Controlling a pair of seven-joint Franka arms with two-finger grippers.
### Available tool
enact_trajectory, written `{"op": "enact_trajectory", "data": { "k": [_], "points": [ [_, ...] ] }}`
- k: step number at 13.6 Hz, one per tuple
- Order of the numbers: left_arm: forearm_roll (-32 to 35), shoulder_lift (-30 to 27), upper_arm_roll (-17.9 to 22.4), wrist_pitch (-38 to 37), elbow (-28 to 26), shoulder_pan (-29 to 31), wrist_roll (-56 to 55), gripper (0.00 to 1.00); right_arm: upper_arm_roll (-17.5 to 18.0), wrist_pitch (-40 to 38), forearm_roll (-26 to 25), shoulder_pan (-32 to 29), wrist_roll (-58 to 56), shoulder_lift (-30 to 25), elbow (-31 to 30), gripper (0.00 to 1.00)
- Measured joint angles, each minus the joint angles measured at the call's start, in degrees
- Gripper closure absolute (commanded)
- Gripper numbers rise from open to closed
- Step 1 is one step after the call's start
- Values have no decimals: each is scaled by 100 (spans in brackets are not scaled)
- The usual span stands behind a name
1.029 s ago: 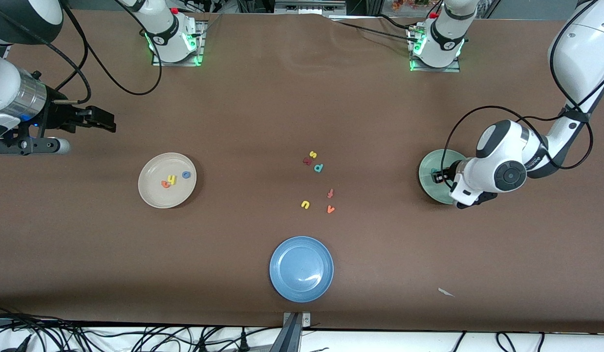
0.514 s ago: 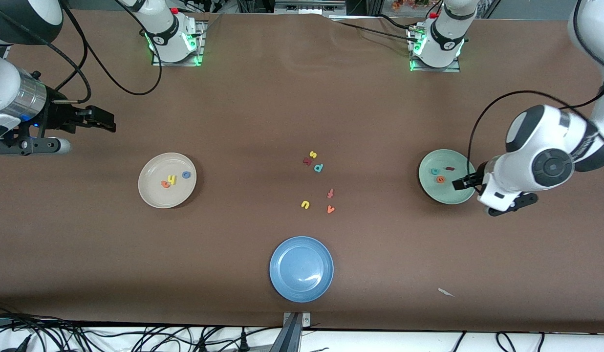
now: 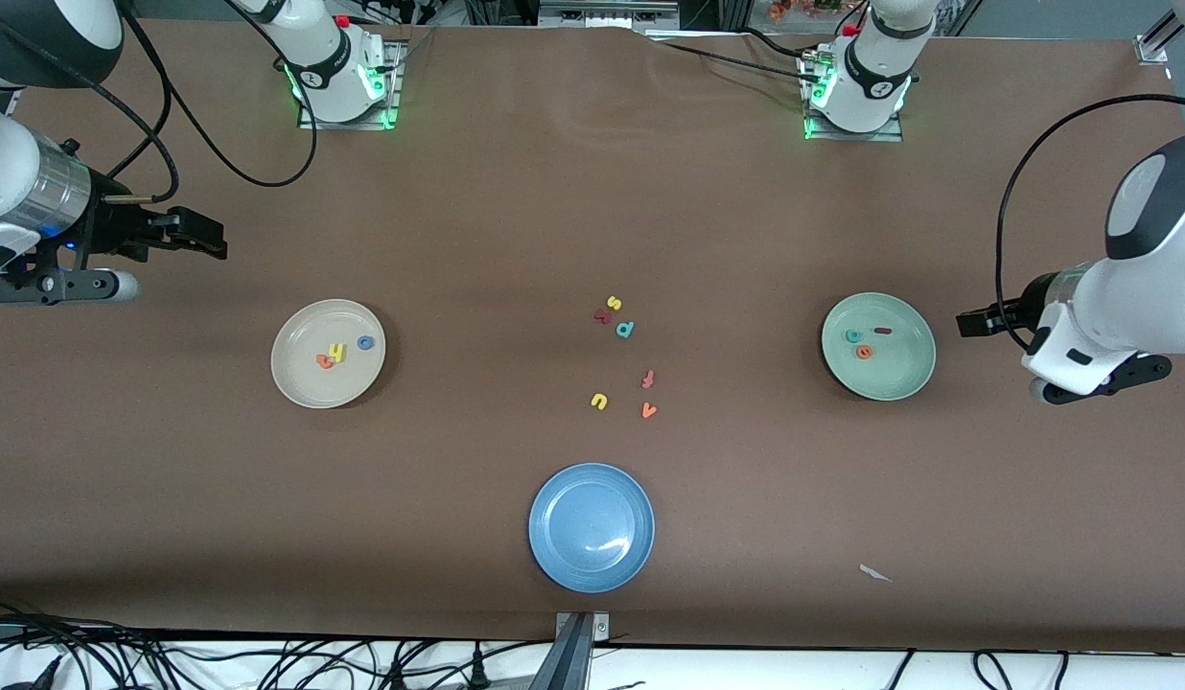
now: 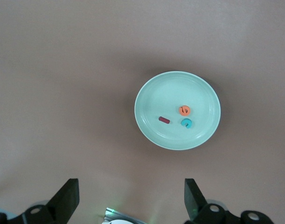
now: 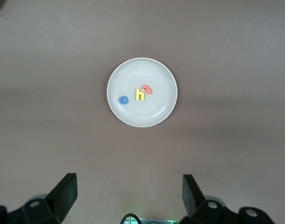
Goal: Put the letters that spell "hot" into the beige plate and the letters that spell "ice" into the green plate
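The beige plate [image 3: 305, 383] holds the yellow h [image 3: 337, 353], blue o [image 3: 365, 342] and orange t [image 3: 324, 361]. In the green plate [image 3: 899, 379] lie the teal c [image 3: 852, 336], dark red i [image 3: 882, 331] and orange e [image 3: 865, 352]. My left gripper [image 3: 971, 321] hangs open and empty over bare table beside the green plate, toward the left arm's end. Its wrist view shows the green plate [image 4: 161, 93] well off from the open left gripper [image 4: 131, 189]. My right gripper [image 3: 209, 240] waits open, over the table beside the beige plate [image 5: 142, 116].
Loose letters lie mid-table: yellow s [image 3: 613, 303], a dark red letter [image 3: 603, 315], teal p [image 3: 625, 329], dark red f [image 3: 648, 379], yellow u [image 3: 599, 401], orange v [image 3: 649, 410]. A blue plate [image 3: 592, 527] sits nearer the front camera. A white scrap [image 3: 875, 573] lies near the front edge.
My left gripper opened over the green plate, then drew back off it toward the left arm's end; the i and e now show in the plate. The right arm stayed still.
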Motion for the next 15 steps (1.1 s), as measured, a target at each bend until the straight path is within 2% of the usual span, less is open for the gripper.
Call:
{"op": "enact_trajectory", "data": {
  "k": [2,4,5,6,8,10,12,15],
  "points": [
    [-298,8,42,-106,298,-34,214,1,0,1,0,0,-1,1,0,0],
    [-651,-22,338,-289,736,-129,652,1,0,1,0,-4,-1,2,0,0],
    [-853,-82,684,-351,933,-282,949,1,0,1,0,-5,-1,2,0,0],
    [-1141,-206,1212,-382,1071,-551,1280,1,1,1,1,-5,-2,2,0,0],
    [-1940,-557,2525,-392,1193,-1305,1767,1,0,1,1,-6,-2,2,0,0],
    [-2472,-898,3645,-327,1202,-2112,1949,1,0,1,1,-7,-2,2,0,0],
    [-2542,-1207,4205,-100,1048,-2747,1976,1,0,2,1,-10,-2,2,0,0],
    [-2542,-1636,4358,376,492,-3029,1975,1,0,4,2,-12,-3,2,0,0]
  ]
}}
